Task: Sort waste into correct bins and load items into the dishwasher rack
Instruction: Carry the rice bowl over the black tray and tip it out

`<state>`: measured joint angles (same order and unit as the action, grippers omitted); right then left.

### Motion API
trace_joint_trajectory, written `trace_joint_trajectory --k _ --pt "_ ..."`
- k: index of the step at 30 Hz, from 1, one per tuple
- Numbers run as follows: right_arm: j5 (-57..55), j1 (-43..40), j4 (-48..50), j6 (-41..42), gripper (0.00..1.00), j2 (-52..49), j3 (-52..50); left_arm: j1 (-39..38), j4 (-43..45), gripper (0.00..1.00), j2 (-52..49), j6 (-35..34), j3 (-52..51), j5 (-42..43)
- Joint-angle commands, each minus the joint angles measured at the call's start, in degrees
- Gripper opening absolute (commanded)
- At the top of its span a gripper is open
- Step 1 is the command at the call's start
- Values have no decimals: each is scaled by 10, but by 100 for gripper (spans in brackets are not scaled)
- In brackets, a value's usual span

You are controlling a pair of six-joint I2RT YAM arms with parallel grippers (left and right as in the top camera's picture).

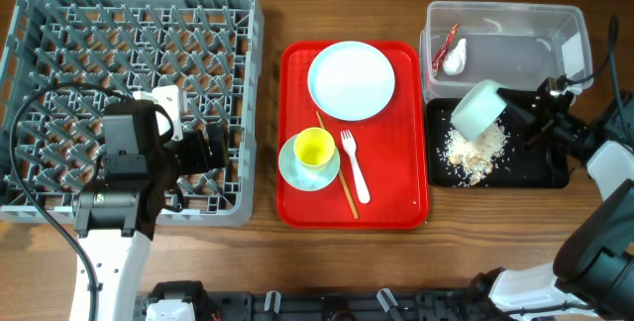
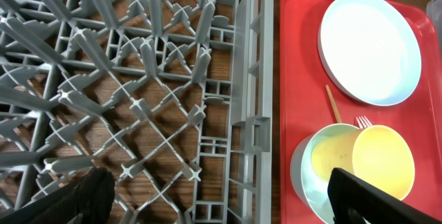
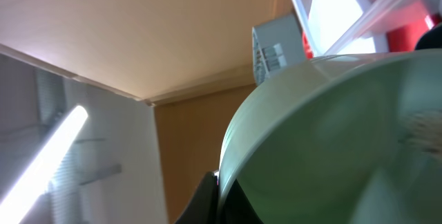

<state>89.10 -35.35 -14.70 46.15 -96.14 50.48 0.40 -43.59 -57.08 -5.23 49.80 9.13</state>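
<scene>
My right gripper (image 1: 510, 106) is shut on the rim of a pale mint bowl (image 1: 477, 109), held tipped on its side over the black tray (image 1: 550, 172), where rice-like crumbs (image 1: 474, 150) lie. The bowl fills the lower right of the right wrist view (image 3: 345, 141). The clear tub (image 1: 515, 44) holds a red-and-white wrapper (image 1: 443, 49) and a white scrap (image 1: 455, 58). The red serving tray (image 1: 297, 162) carries the plate (image 1: 351, 80), a yellow cup (image 1: 315, 148) inside the second mint bowl (image 1: 290, 167), a white fork (image 1: 355, 167) and chopsticks (image 1: 337, 162). My left gripper (image 1: 213, 148) is open and empty over the grey rack (image 1: 59, 24), near its right edge (image 2: 252, 99).
The rack sits at the left, the red serving tray in the middle, the tub and black tray at the right. The left wrist view shows the plate (image 2: 369, 48) and the cup (image 2: 383, 162) in its bowl just right of the rack wall.
</scene>
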Motion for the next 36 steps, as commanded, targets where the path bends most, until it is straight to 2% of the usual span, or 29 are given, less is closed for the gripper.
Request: trace_joint_trajectory --k 1,8,11,14,17,19,25,27,28,30,36 --pt "38 -3 17 87 4 -7 -1 2 0 100 0 -4 14 9" --pt "38 -2 71 155 4 -7 -1 2 0 100 0 -4 14 9" --pt "38 -3 81 159 4 -7 -1 2 0 100 0 -4 14 9" --pt "38 -2 85 133 4 -7 -1 2 0 100 0 -4 14 9" --pt "37 5 91 43 4 -7 -1 2 0 100 0 -4 14 9" --pt "36 9 87 14 4 -7 -2 2 0 100 0 -4 14 9" --pt "5 14 70 51 4 -7 -2 2 0 100 0 -4 14 9" --pt "39 14 117 50 4 -7 -1 2 0 100 0 -4 14 9" --pt "39 16 159 23 4 -4 -1 2 0 100 0 -4 14 9" --pt "38 18 170 -22 4 12 -1 2 0 100 0 -4 14 9" --pt "39 18 190 4 4 19 -1 2 0 100 0 -4 14 9"
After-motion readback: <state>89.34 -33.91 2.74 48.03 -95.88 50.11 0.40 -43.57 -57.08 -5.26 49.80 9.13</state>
